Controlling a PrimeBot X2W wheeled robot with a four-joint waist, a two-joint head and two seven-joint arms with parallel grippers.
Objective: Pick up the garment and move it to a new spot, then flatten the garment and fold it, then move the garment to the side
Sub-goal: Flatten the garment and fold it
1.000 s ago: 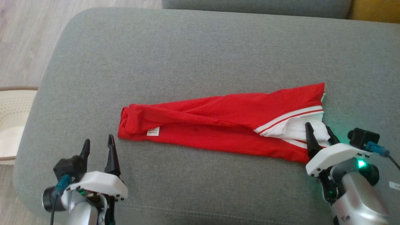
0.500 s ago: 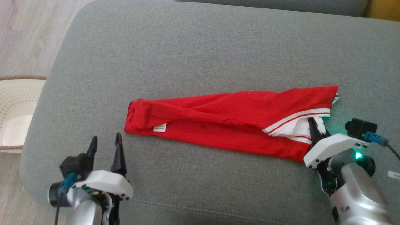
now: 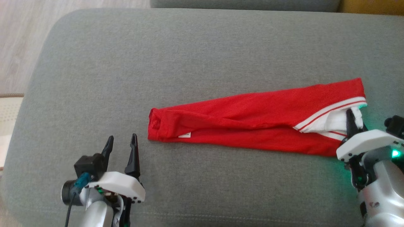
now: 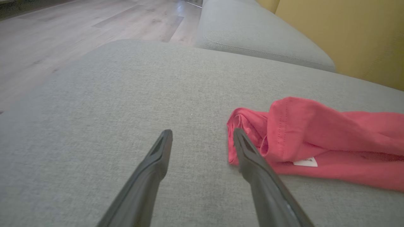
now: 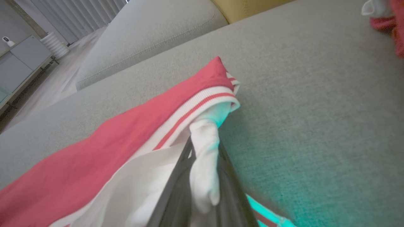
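The garment [image 3: 252, 123] is red with a white striped band and lies as a long folded strip across the grey sofa cushion [image 3: 189, 63]. My right gripper [image 3: 353, 118] is shut on the white fabric at the strip's right end, and the right wrist view shows that white fold [image 5: 205, 148] pinched between the fingers. My left gripper [image 3: 122, 137] stands open just left of and below the strip's left end. In the left wrist view its right finger [image 4: 252, 154] sits beside the red hem [image 4: 315, 132] without gripping it.
The cushion's left edge drops to a wooden floor [image 3: 19, 37], with a pale woven thing [image 3: 8, 110] beside it. A second grey cushion [image 5: 151, 34] lies behind. Another bit of red and white cloth [image 5: 388, 19] shows at the right wrist view's top right.
My right gripper has shut on the white end of the garment and drawn the strip to the right. The left gripper has moved right too, still open. The head camera has shifted.
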